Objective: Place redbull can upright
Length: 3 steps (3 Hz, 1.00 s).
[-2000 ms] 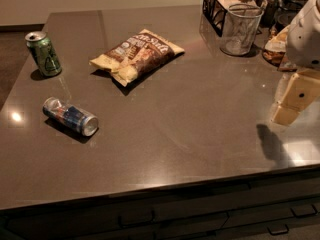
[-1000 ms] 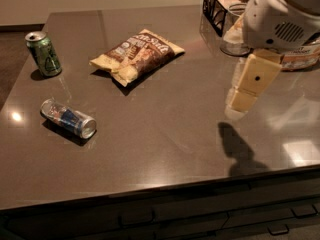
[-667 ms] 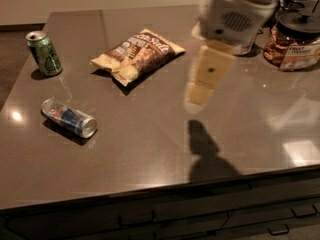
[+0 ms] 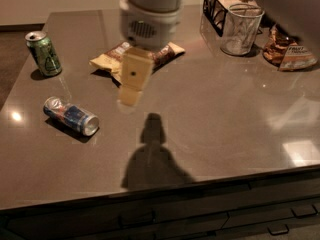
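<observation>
Hand [image 4: 129, 96] downward, above table [image 4: 225, 119]

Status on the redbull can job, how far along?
Done: nothing yet; the redbull can lies on its side on the table, left front. In hand: the gripper hovers in front of the chip bag, right of the can and apart from it. Left: reach it, grasp, stand it upright, release.

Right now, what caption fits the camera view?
Gripper hovers above the table, right of the redbull can lying sideways.

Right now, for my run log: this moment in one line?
redbull can: on side | pincer: above table, apart from can | next: grasp
</observation>
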Each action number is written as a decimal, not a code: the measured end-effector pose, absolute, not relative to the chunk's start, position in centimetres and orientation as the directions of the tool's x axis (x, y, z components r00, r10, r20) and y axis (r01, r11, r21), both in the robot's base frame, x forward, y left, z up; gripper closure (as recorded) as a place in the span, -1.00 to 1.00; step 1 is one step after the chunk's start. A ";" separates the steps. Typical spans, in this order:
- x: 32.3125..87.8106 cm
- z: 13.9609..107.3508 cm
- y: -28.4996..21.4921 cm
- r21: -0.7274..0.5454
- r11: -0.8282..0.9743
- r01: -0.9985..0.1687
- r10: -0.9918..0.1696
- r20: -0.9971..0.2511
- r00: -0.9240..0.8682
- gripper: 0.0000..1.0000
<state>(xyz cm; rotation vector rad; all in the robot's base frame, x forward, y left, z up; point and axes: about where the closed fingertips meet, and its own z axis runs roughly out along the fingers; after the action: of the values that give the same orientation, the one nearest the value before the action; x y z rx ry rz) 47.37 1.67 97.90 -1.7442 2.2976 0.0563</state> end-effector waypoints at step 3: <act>47.7 93.4 15.7 -0.072 0.259 -0.963 -0.957 -0.158 -0.245 -1.00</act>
<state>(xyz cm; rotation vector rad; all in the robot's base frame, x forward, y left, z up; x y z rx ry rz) 47.67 15.72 93.44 -1.8147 2.3524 0.0584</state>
